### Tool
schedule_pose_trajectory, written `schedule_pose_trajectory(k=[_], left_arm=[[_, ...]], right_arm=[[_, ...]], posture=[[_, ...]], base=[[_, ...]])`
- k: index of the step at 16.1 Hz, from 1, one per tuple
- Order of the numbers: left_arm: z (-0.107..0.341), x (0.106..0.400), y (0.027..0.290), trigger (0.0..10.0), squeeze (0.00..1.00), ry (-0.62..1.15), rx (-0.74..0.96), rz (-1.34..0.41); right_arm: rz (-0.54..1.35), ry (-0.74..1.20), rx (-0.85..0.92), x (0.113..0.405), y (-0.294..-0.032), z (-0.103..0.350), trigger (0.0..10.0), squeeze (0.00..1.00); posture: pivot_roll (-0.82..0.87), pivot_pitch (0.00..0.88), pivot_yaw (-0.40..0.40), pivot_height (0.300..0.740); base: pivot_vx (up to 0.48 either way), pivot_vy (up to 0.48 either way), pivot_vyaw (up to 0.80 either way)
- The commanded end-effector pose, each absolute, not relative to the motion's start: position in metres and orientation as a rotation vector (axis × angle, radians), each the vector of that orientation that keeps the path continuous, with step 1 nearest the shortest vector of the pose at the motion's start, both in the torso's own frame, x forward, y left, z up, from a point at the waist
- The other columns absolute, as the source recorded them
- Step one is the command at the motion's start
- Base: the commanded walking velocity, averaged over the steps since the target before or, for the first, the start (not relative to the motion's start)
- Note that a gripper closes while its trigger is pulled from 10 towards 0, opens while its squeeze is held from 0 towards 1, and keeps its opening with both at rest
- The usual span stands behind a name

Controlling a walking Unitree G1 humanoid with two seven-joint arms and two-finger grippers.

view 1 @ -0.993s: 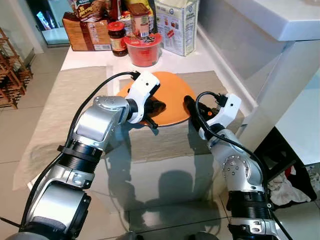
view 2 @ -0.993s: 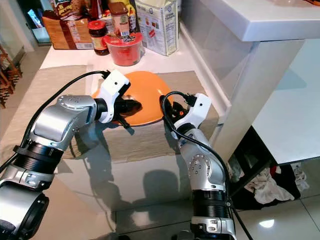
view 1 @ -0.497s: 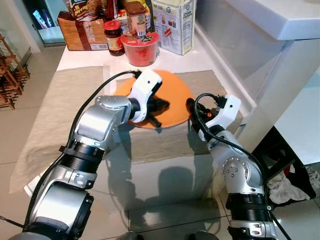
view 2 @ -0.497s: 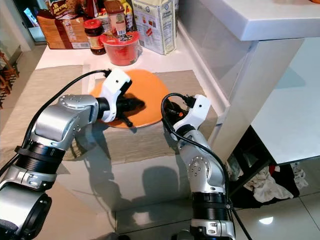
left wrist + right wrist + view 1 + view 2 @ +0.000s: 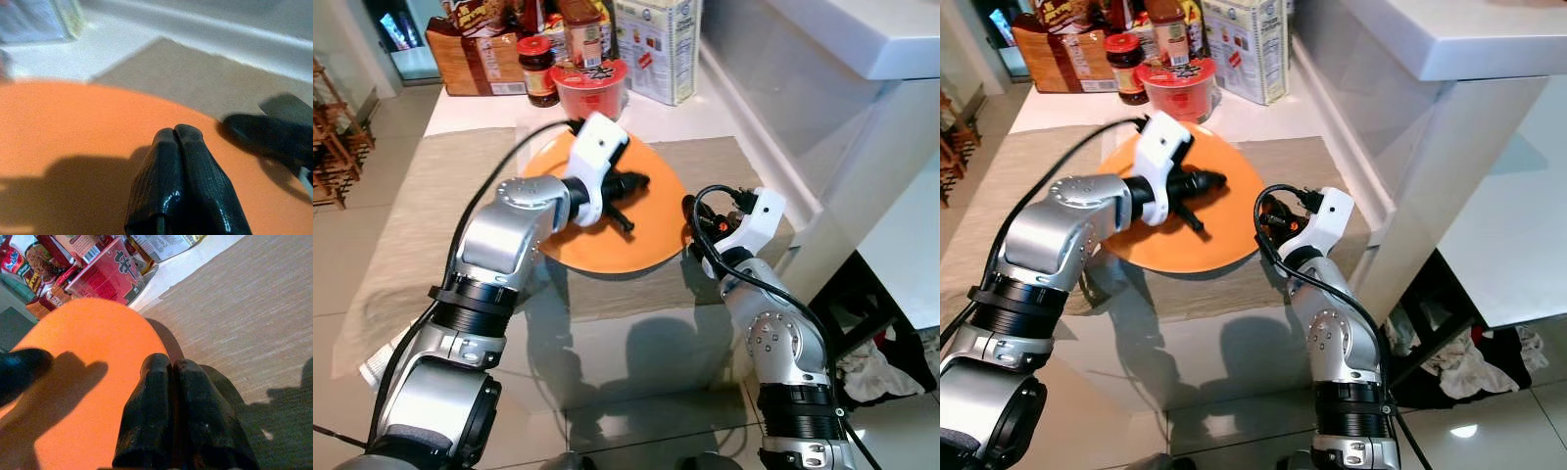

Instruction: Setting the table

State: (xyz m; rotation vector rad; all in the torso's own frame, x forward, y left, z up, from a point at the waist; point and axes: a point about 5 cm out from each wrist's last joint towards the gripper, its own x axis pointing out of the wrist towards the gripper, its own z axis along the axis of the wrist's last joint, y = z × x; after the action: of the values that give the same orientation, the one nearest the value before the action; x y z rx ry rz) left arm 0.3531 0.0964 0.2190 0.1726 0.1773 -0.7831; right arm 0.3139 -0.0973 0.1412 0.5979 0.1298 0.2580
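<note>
An orange plate [image 5: 607, 220] is held up above a beige table runner [image 5: 421, 215] spread across the white table [image 5: 636, 362], with both arms working at it. The left gripper [image 5: 631, 186] rests over the middle of the plate, its two black fingers pressed together on nothing, as the left wrist view shows. The right gripper [image 5: 173, 377] is at the plate's right-hand rim, closed on it with the rim held between the fingers, so the plate is gripped rather than nudged. Just beyond the plate stand a red instant noodle cup [image 5: 592, 88], a red-lidded jar [image 5: 540, 70] and a printed carton [image 5: 656, 49], crowded at the far end of the table. The risk, as I judge it, is that a plate gripped only by its rim is not fully controlled: too much force from closed fingers could swing it onward into the noodle cup and jar and knock them over. Pressing down near one rim could also tip the plate.
</note>
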Motion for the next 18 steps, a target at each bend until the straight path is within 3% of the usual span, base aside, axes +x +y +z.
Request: schedule_pose_trajectory(k=[1, 3, 4, 5, 7, 8, 14, 18], left_arm=[[0.234, 0.357, 0.1, 0.0, 0.0, 0.09, 0.185, -0.737], [0.238, 0.357, 0.101, 0.0, 0.0, 0.041, 0.221, -0.707], [0.237, 0.357, 0.101, 4.4, 0.0, 0.034, 0.243, -0.687], [0.234, 0.357, 0.102, 10.0, 0.0, 0.039, 0.258, -0.671], [0.235, 0.357, 0.104, 10.0, 0.0, 0.013, 0.278, -0.659], [0.237, 0.358, 0.106, 10.0, 0.99, -0.014, 0.308, -0.645], [0.252, 0.359, 0.121, 10.0, 1.0, -0.128, 0.302, -0.582], [0.244, 0.368, 0.156, 10.0, 1.0, -0.048, 0.319, -0.491]], right_arm=[[0.218, 0.198, 0.584, 0.311, -0.098, 0.126, 0.0, 0.0], [0.207, 0.197, 0.578, 0.311, -0.1, 0.126, 0.0, 0.0], [0.203, 0.197, 0.573, 0.311, -0.1, 0.125, 0.0, 0.0], [0.196, 0.198, 0.567, 0.312, -0.1, 0.125, 0.0, 0.0], [0.182, 0.195, 0.558, 0.312, -0.102, 0.124, 0.0, 0.0], [0.175, 0.193, 0.555, 0.312, -0.103, 0.124, 0.0, 0.0], [0.152, 0.195, 0.547, 0.31, -0.107, 0.12, 0.0, 0.0], [0.14, 0.187, 0.542, 0.309, -0.111, 0.12, 0.0, 0.0]], posture=[[-0.05, 0.035, 0.042, 0.727], [-0.05, 0.032, 0.041, 0.727], [-0.05, 0.029, 0.039, 0.727], [-0.05, 0.026, 0.039, 0.727], [-0.05, 0.024, 0.039, 0.727], [-0.05, 0.023, 0.039, 0.727], [-0.05, 0.021, 0.038, 0.727], [-0.05, 0.021, 0.04, 0.727]], base=[[0.0, 0.0, 0.0], [0.0, 0.0, 0.0], [0.0, 0.0, 0.0], [0.0, 0.0, 0.0], [0.0, 0.0, 0.0], [0.0, 0.0, 0.0], [0.0, 0.0, 0.0], [0.0, 0.0, 0.0]])
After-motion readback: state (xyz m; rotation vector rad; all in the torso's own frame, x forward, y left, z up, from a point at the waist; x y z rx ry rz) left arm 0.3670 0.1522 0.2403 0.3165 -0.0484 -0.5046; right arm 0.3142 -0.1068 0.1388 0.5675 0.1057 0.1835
